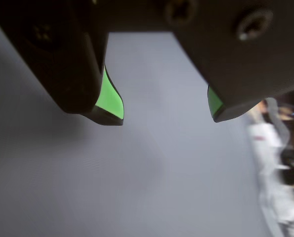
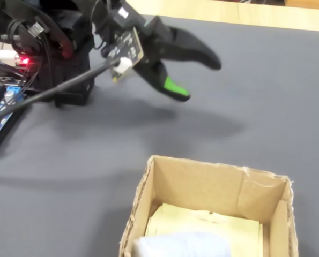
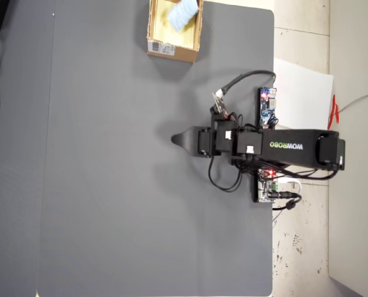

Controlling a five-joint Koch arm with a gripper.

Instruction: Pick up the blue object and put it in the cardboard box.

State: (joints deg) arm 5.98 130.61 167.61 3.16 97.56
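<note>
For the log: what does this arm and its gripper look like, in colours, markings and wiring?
The arm is black, with white labels on its joints and mirrored white lettering along one link in the overhead view. The gripper has two black pointed jaws with bright green pads on their inner faces. A small circuit board sits at the wrist, black cables loop beside the arm, and a red light glows at the base.

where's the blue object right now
The blue object lies inside the cardboard box at the top edge of the overhead view, well apart from the gripper; the fixed view shows it against the box's near wall.
</note>
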